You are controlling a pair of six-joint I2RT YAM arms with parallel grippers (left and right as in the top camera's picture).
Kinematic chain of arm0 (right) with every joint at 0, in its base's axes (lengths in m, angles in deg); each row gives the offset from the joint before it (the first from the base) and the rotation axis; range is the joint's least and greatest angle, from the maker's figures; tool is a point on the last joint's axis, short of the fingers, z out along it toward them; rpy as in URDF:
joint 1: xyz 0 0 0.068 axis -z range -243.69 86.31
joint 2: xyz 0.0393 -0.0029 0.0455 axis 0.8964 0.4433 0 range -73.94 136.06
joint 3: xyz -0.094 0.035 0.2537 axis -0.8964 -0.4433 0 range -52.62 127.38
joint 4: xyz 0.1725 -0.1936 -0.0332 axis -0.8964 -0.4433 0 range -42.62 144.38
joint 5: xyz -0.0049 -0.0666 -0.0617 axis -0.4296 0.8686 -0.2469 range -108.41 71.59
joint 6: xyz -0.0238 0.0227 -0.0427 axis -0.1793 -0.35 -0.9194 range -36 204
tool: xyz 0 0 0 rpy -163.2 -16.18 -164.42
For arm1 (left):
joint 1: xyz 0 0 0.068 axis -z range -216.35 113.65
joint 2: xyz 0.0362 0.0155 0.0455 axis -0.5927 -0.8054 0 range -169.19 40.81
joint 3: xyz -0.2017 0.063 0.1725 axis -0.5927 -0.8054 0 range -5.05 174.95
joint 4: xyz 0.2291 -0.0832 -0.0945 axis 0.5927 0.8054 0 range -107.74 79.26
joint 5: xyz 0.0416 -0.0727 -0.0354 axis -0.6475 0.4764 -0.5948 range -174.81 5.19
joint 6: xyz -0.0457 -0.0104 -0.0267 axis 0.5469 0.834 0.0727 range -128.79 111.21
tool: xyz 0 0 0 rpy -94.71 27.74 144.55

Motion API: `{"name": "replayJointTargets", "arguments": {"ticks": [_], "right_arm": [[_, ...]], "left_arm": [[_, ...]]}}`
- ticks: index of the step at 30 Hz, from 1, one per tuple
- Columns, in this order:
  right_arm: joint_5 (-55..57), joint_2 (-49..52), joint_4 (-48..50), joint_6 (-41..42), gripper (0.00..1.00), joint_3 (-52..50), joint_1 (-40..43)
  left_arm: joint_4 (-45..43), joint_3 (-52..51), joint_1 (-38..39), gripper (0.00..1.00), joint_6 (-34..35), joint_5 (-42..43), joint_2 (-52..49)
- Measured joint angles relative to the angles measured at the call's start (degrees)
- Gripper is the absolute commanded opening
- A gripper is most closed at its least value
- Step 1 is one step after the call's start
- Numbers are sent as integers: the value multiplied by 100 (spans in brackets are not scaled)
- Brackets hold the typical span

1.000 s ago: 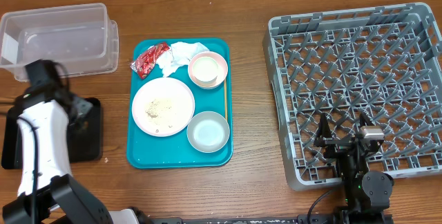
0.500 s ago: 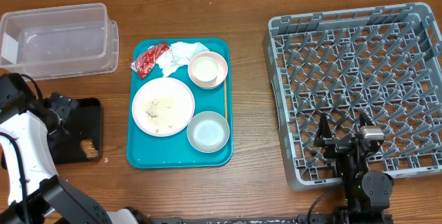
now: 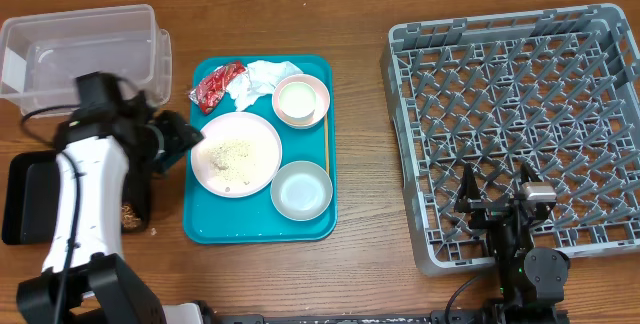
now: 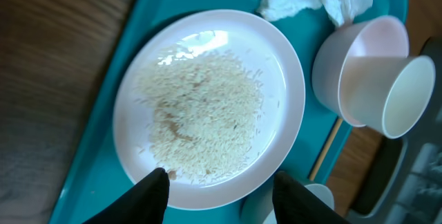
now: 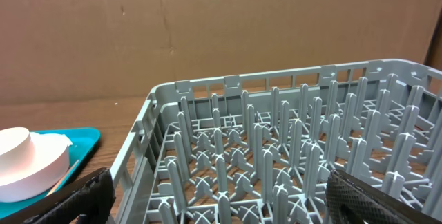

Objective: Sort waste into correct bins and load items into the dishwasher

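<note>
Over the left edge of the teal serving tray (image 3: 205, 226), the left gripper (image 3: 186, 136) hovers beside the pale pink plate (image 3: 236, 153); in the left wrist view its fingers (image 4: 155, 191) stand partly apart above the near rim of the plate (image 4: 283, 65), with nothing clamped between them. White rice-like crumbs (image 4: 200, 117) lie scattered across the middle of the plate. Behind it on the tray sit the crumpled white paper napkin (image 3: 262, 78) and, touching it on the left, the small red shiny wrapper (image 3: 217, 85). The pink bowl (image 3: 320, 90) holds the small white cup (image 3: 298, 98), which leans tilted inside it. The light grey bowl (image 3: 301, 190) stands at the tray's near right corner, and the thin wooden stick (image 3: 326, 149) lies along the right edge. To the left, the clear plastic tub (image 3: 85, 54) sits behind the shallow black tray (image 3: 25, 199), where a small brown lump (image 3: 127, 214) shows beside the arm. At the far right, the right gripper (image 3: 497, 180) rests with its jaws spread wide and empty over the near edge of the grey dish rack (image 3: 396, 84).
</note>
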Motion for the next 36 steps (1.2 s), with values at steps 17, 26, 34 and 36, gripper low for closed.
{"name": "replayJointTargets", "arguments": {"ticks": [17,26,34,36], "right_arm": [[0,0,-4,-2,100,0,2],[0,0,-2,-2,100,0,0],[-2,0,-2,0,100,0,0],[0,0,-2,-4,100,0,0]], "left_arm": [[-1172,-138,2677,43,767,-1572,-212],[-1714,-138,3261,42,960,-1781,-1161],[-1725,-144,3294,41,1252,-2227,-1624],[-1725,-144,3294,40,1279,-2282,-1657]]}}
